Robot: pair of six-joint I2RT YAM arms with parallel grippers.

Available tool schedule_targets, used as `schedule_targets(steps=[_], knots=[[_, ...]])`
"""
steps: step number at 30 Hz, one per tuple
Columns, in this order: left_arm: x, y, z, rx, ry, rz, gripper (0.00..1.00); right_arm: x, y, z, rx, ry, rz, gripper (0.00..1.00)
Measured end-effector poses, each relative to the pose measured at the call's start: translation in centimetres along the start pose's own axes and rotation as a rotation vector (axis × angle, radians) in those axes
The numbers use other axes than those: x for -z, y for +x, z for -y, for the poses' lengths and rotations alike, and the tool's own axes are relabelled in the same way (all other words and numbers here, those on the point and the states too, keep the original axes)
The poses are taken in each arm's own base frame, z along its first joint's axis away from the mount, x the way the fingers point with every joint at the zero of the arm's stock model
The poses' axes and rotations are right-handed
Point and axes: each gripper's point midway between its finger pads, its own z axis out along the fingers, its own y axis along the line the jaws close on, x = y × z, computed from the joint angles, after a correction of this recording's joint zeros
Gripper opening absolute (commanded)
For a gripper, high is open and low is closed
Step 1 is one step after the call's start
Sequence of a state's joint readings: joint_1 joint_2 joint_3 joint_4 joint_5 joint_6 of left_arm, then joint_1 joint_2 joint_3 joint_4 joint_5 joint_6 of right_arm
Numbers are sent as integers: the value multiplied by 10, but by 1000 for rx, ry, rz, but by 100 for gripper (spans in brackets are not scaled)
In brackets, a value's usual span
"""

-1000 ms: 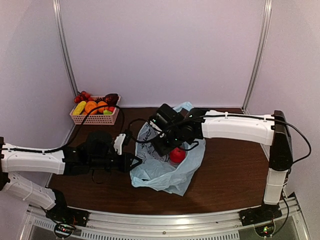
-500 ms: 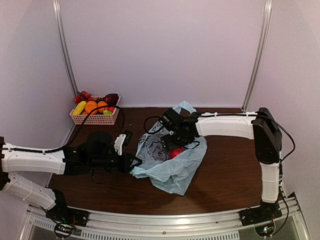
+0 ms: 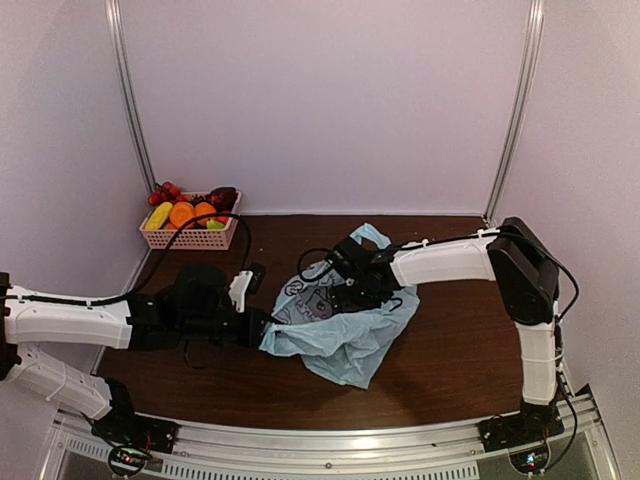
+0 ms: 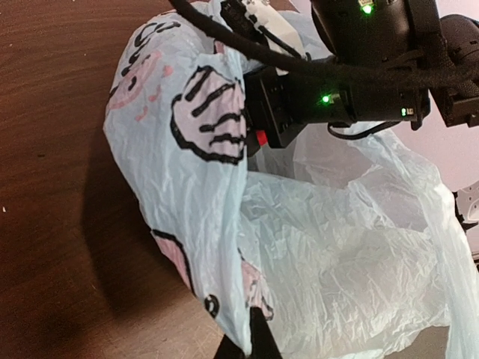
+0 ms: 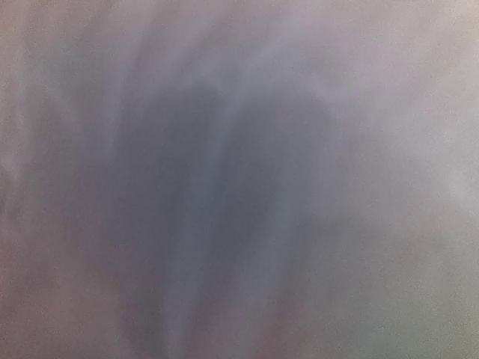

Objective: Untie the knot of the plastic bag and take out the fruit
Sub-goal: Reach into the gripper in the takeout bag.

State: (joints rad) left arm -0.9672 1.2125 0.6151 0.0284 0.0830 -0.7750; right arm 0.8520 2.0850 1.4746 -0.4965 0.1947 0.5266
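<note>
Top view: the plastic bag lies at the centre of the table, long axis far-to-near, handle loop pointing to the back wall. The right gripper is buried in the bag; jaw state cannot be told. Left wrist view: the left gripper is clamped on the bag's edge. Right wrist view: grey blur only.

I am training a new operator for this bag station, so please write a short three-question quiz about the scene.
1. True or false: the left gripper is shut on an edge of the plastic bag.
2. Where does the pink basket stand? A) far left corner of the table B) on the bag C) beside the right arm's base
3. Which arm's end is tucked into the bag's mouth?
Key: 1 true; 2 A; 3 the right arm.
</note>
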Motion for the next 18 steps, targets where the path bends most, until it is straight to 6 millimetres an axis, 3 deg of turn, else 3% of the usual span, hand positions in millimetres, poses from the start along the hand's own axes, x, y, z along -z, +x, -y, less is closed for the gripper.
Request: schedule_targets(steps=[7, 14, 18], knots=[[-5, 5, -4, 2, -14, -21, 0, -5, 2, -5, -41, -35, 15, 50], [-9, 10, -7, 3, -24, -38, 0, 5, 8, -2, -37, -64, 25, 47], [-11, 9, -7, 4, -24, -39, 0, 32, 3, -6, -20, -136, 65, 47]])
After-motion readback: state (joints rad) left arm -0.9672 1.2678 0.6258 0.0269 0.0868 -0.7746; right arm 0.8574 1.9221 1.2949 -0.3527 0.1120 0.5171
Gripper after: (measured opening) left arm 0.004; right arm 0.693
